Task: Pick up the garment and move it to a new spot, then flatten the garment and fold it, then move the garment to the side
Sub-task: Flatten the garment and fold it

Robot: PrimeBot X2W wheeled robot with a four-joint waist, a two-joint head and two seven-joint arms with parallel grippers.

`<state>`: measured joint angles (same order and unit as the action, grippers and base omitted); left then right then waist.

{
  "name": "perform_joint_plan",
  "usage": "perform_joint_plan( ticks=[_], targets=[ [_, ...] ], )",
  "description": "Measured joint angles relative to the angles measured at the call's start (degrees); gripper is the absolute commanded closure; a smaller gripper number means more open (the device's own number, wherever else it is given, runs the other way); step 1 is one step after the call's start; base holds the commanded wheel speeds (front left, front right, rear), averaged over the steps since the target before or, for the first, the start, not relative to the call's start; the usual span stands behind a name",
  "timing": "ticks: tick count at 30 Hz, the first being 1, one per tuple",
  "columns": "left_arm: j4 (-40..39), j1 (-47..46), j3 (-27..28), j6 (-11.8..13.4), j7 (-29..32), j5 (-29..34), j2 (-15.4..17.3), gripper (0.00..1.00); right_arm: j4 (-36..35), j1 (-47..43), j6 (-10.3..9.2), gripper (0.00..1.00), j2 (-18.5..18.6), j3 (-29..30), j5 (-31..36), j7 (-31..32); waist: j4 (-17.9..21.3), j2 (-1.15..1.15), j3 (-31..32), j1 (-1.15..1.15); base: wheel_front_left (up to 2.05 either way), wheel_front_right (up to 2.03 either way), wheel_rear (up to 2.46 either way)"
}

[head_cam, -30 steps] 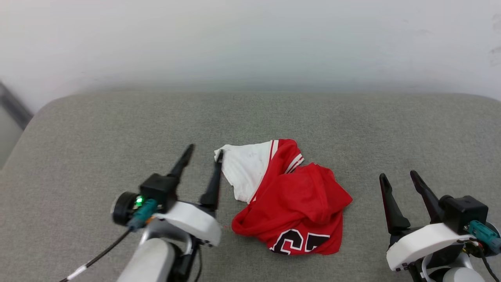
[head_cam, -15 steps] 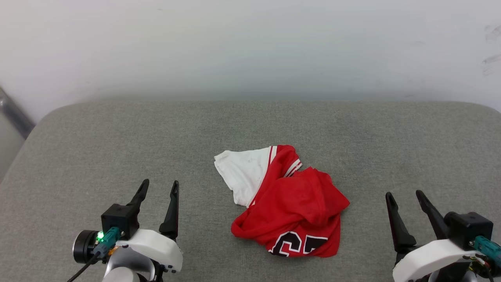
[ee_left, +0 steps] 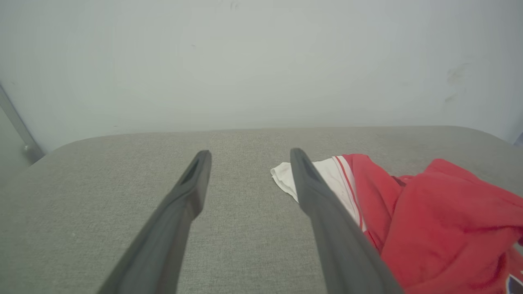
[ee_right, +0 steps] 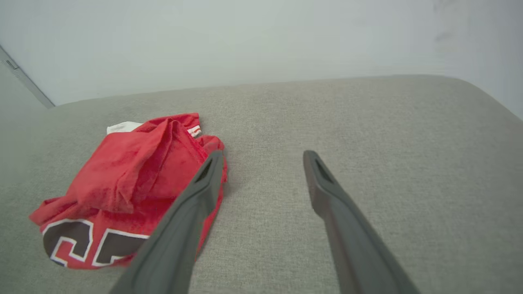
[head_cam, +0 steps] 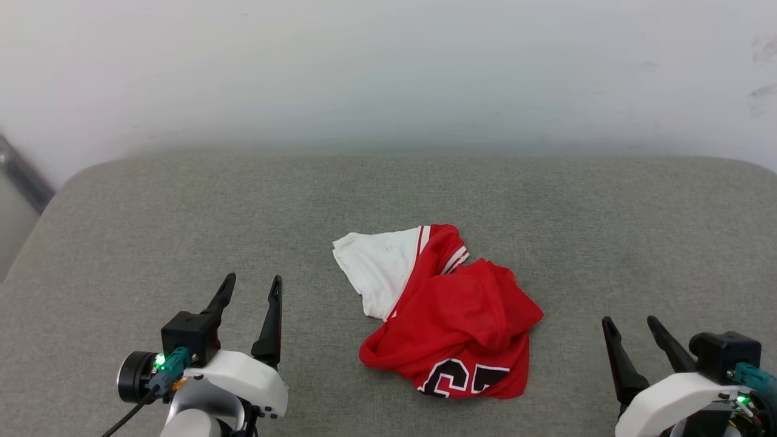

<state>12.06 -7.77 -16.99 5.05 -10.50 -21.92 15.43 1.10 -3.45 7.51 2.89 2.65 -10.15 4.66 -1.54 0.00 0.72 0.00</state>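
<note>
The garment (head_cam: 452, 315) lies crumpled in a heap in the middle of the grey cushion (head_cam: 388, 188). It is red, with a white sleeve (head_cam: 379, 267) spread out at its upper left and part of the black white-outlined number at its near edge. My left gripper (head_cam: 252, 285) stands open at the lower left, clear of the sleeve, holding nothing. At the lower right my right gripper (head_cam: 631, 325) is open too, apart from the heap. The garment (ee_left: 441, 220) shows right of my left fingers (ee_left: 192, 192), and the garment (ee_right: 122, 188) shows left of my right fingers (ee_right: 322, 183).
A pale wall (head_cam: 388, 73) rises behind the cushion's far edge. A dark slanted rail (head_cam: 21, 167) shows at the far left beyond the cushion's rounded corner. Bare grey fabric spreads around the heap on every side.
My left gripper drew back from the white sleeve's edge to the lower left and stayed open; the sleeve lies flat. My right gripper sank slightly lower. The camera shifted a little.
</note>
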Motion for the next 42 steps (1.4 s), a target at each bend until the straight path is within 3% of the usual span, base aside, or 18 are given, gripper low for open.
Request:
perform_joint_plan(
  ticks=[6,15,22,24,34,40,41,42],
  targets=[
    [-0.3,-2.3,-1.3,-0.4,-0.3,0.3,-0.9,0.0,0.9,2.4,-0.01,0.0,0.0,0.5,-0.2,10.7,-1.9,0.0,-1.1,0.0,0.0,0.0,0.0],
    [1.1,-5.1,-2.2,-0.8,-2.1,0.6,-2.3,0.0,-2.8,8.1,-0.01,0.0,3.2,-8.4,-5.9,27.6,-5.6,0.0,-5.0,0.0,0.0,0.0,0.0],
    [2.7,-6.0,-2.1,-1.1,-3.2,0.5,-2.9,0.0,-3.9,8.5,-0.01,0.0,4.6,-13.0,-11.0,34.3,-7.6,0.0,-7.1,0.0,0.0,0.0,0.0],
    [3.0,-6.1,-2.2,-1.1,-3.3,0.4,-3.1,0.0,-3.7,8.4,-0.01,0.98,4.9,-13.7,-11.7,35.3,-7.8,0.0,-7.3,0.0,0.0,0.0,0.0],
    [4.2,-6.5,-2.0,-1.3,-3.9,0.2,-3.2,0.0,-6.1,10.5,-0.01,1.0,6.4,-9.7,-9.6,29.4,-6.0,0.0,-6.5,0.0,0.0,0.0,0.0],
    [4.5,-4.6,-1.8,-0.9,-3.8,-0.4,-2.4,0.0,-9.3,4.0,-0.01,1.0,4.4,2.9,-5.3,26.6,-3.3,0.0,-3.5,0.0,0.0,0.0,0.0],
    [4.5,-4.6,-1.8,-0.9,-3.8,-0.4,-2.4,0.0,-9.3,4.0,-0.01,1.0,4.4,2.9,-5.3,26.6,-3.3,0.0,-3.5,0.0,0.0,0.0,0.0],
    [4.3,-4.1,-1.9,-0.7,-3.7,-0.5,-2.2,0.0,-10.2,1.2,-0.01,1.0,3.3,6.8,-4.1,26.7,-2.5,0.0,-2.7,0.0,0.0,0.0,0.0]
  ],
)
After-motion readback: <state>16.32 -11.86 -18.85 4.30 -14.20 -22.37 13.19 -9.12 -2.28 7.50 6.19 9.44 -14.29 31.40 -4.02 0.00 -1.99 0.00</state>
